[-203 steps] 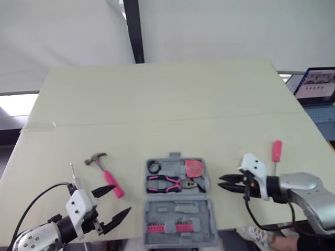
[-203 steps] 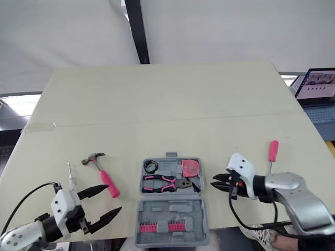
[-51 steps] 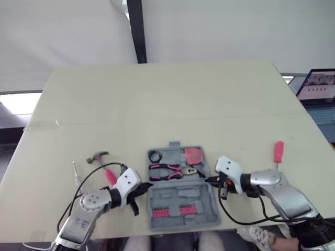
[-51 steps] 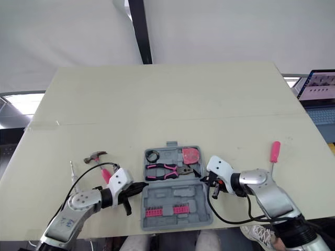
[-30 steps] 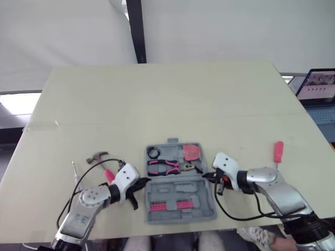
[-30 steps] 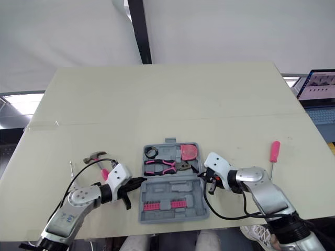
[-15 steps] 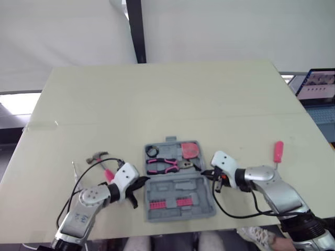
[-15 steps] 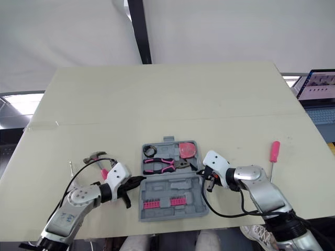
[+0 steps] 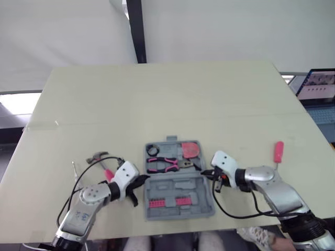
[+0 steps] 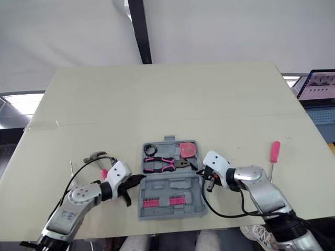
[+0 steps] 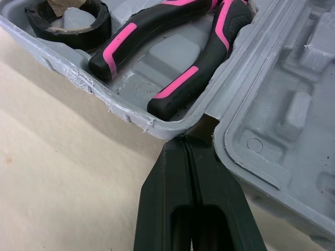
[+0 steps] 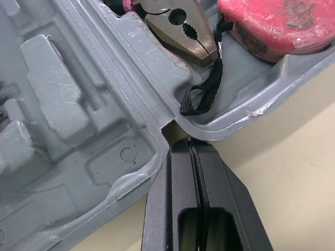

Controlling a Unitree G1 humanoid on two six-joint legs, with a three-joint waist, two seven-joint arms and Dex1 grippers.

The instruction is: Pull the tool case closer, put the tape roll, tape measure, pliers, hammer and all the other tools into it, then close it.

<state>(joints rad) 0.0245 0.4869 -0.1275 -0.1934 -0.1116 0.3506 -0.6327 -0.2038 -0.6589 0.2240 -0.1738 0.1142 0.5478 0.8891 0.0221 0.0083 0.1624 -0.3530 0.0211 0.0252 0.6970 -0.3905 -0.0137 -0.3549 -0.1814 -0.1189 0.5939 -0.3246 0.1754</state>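
Cream worktop [image 9: 157, 99]: broad and matte, with a faint seam across its width. A white backdrop [image 9: 235, 26] hangs behind it, split by a dark post [image 9: 133, 31]. A laptop [image 9: 316, 83] sits past the right edge.
Writing: the laptop screen is too small to read.
Left arm: the forearm lies low over the near-left worktop and points right, at the case's left side.
Left fingers [image 11: 183, 149]: pressed together with nothing between them, tips at the notch where the case's two halves meet.
Right arm: the forearm comes in from the near right and points left, at the case's right side.
Right fingers [image 12: 189, 149]: closed flat against each other and holding nothing, tips at the hinge notch on that side.
Case [image 9: 180, 187]: grey, lying open and flat at the near middle of the worktop, between the two arms.
Far half: holds the black tape roll [image 9: 153, 150] at the left, the red tape measure [image 9: 190, 149] at the right, and the pink-and-black pliers [image 9: 165, 164] below them. The measure's black strap [image 12: 201, 91] is draped by the plier nose.
Near half: holds a row of pink bits [image 9: 168, 202].
Outside the case: the hammer [image 9: 99, 158] lies just beyond the left arm, and the pink screwdriver [image 9: 278, 151] lies well to the right.
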